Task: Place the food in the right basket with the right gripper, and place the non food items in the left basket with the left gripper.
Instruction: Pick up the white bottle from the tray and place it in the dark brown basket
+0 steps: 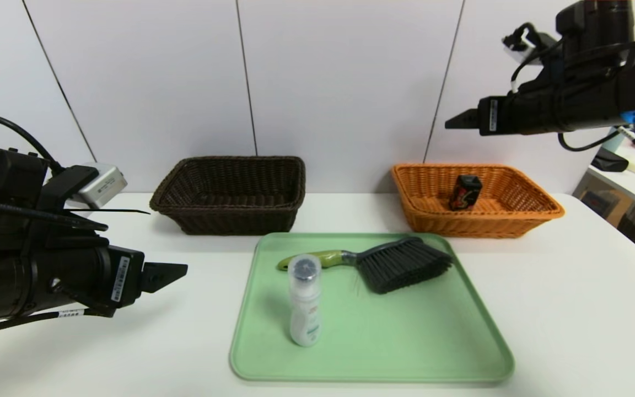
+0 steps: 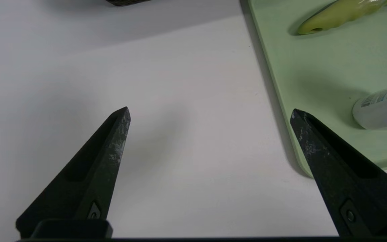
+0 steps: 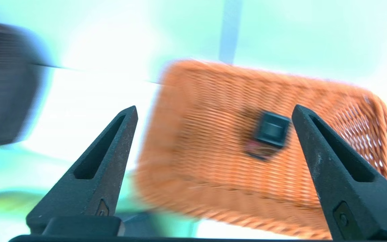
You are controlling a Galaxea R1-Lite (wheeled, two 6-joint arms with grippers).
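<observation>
Okay, so we've got black box sitting inside orange basket, right pincer up above it, open, nothing held. Left pincer open and empty too, over white bench beside green tray. Bottle and brush (green handle, dark bristles) both on tray. Dark brown basket behind tray, left of orange one.
</observation>
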